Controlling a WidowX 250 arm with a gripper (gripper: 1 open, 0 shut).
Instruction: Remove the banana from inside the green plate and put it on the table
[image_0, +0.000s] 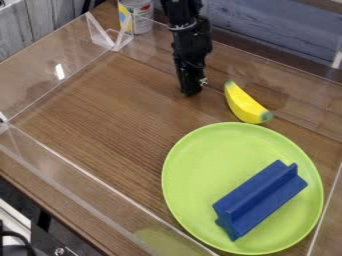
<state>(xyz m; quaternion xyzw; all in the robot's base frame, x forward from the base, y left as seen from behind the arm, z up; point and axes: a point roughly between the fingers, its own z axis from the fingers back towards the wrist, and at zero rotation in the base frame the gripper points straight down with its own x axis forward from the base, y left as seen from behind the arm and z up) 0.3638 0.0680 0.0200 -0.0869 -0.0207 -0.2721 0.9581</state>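
Observation:
The yellow banana (245, 102) lies on the brown table (107, 120), just beyond the far rim of the green plate (201, 180), dark tip pointing right. It is outside the plate. My black gripper (191, 88) hangs tip-down over the table a little left of the banana, apart from it. Its fingers are shut with nothing between them.
A long blue block (261, 198) rests on the right half of the plate. Clear walls (54, 70) fence the table's edges. A white and yellow can (134, 15) stands behind the far wall, left of the arm.

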